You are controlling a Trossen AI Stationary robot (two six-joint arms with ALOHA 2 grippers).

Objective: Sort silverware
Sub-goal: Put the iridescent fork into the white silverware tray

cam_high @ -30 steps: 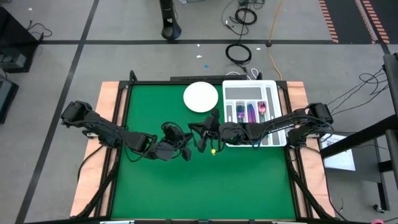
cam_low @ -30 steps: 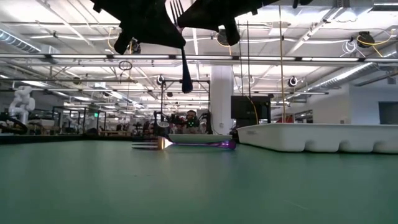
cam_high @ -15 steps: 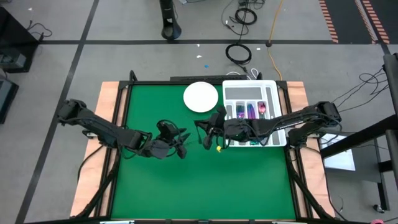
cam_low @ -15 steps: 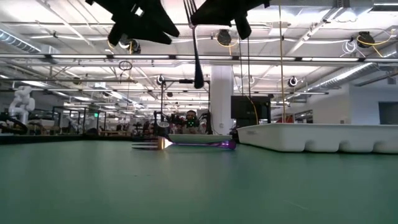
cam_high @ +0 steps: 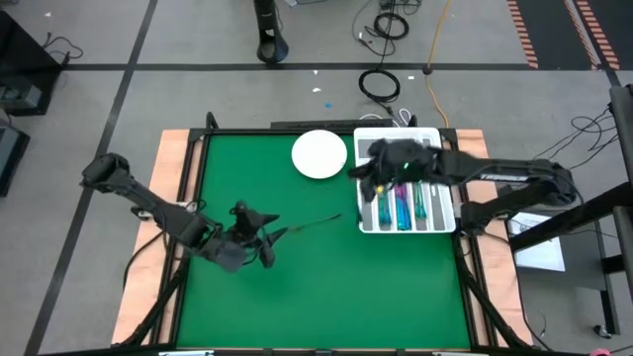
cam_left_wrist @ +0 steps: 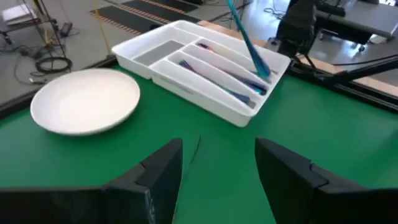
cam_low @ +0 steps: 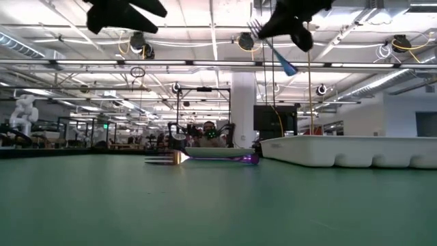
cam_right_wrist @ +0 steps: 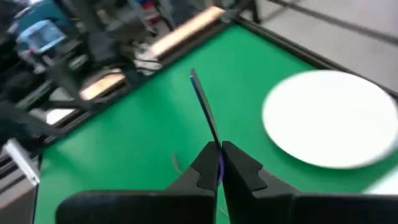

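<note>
Right gripper clamped on a fork just short of the white tray, left gripper part open and empty over the green table, another fork lying ahead of it

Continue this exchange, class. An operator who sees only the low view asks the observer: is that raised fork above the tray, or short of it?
Observer: Just short of it. The high view shows the right gripper holding the fork just off the left edge of the white slotted tray.
Operator: Is it gripped properly?
Observer: The right wrist view shows both fingers shut on the fork's handle.
Operator: And the other arm?
Observer: Its wrist view shows the left gripper open and empty above the green mat.
</note>
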